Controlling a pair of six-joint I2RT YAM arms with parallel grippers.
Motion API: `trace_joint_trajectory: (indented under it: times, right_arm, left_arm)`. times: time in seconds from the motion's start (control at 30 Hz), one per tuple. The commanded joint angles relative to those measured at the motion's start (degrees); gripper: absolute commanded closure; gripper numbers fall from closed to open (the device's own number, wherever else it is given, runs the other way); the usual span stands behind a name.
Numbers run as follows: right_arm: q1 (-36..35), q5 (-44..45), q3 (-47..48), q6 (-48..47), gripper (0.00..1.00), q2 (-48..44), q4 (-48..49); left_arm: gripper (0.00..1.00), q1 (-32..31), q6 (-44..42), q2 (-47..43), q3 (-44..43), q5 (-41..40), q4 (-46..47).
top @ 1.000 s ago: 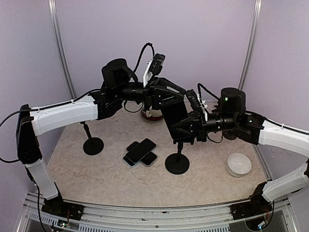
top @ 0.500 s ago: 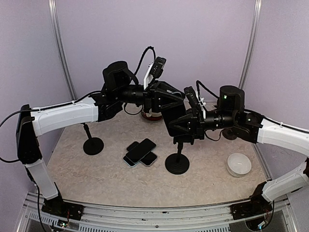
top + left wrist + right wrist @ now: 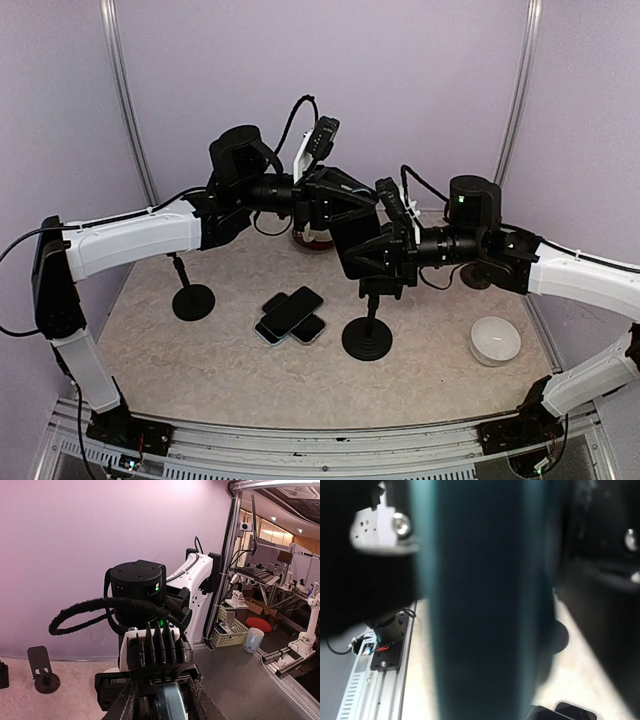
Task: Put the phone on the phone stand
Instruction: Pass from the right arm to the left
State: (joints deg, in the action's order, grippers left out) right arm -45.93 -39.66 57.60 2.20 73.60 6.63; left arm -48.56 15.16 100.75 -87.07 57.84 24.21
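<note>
Phone (image 3: 352, 240), aloft above phone stand (image 3: 367, 340): right hand (image 3: 374, 262) clamped on it, left hand (image 3: 343, 205) seemingly likewise; we should free one, then lower it squarely.

We see the phone (image 3: 350, 235) only in part: the left claw (image 3: 358, 208) covers its upper end and the right claw (image 3: 365, 265) its lower edge. Below the phone, the head of the phone stand (image 3: 367, 338) is hidden behind the right claw; only stem and base show. Behind the phone, a red-rimmed dish (image 3: 312, 243) is mostly covered. In the right wrist view the phone (image 3: 480, 605) is a blur running off top and bottom, and two phones (image 3: 562, 711) to its right are cut by the lower edge. In the left wrist view only the phone's rounded end (image 3: 167, 705) shows, cut off at the bottom
</note>
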Motion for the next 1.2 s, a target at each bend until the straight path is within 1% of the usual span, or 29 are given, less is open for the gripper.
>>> trace_joint_trajectory:
  times: [0.0,0.3,0.7,0.97,1.07,1.17]
  right_arm:
    - [-1.7,1.4,0.9,-0.8,1.0,-0.9,1.6]
    - [-1.6,2.0,-0.6,-0.9,1.0,-1.3,1.8]
    - [-1.6,4.3,-2.6,-1.1,1.0,-4.1,1.7]
    - [-1.6,3.1,-2.2,-0.4,1.0,-3.9,2.2]
    - [-1.6,2.2,-1.1,-0.1,1.0,-2.9,2.1]
    - [-1.6,2.0,-0.4,-0.2,1.0,-2.0,1.7]
  left_arm:
    - [0.67,-1.2,-0.1,-1.3,0.7,-1.2,1.2]
    - [0.65,-1.2,0.3,-2.3,1.9,-1.1,2.3]
    - [0.64,-0.9,0.4,-3.2,2.6,-1.6,2.7]
    - [0.64,-1.1,0.5,-2.5,2.0,-1.5,2.5]
    - [0.69,-1.2,0.3,-2.2,1.9,-1.3,2.3]
    - [0.79,-1.2,0.2,-2.2,1.9,-1.3,2.1]
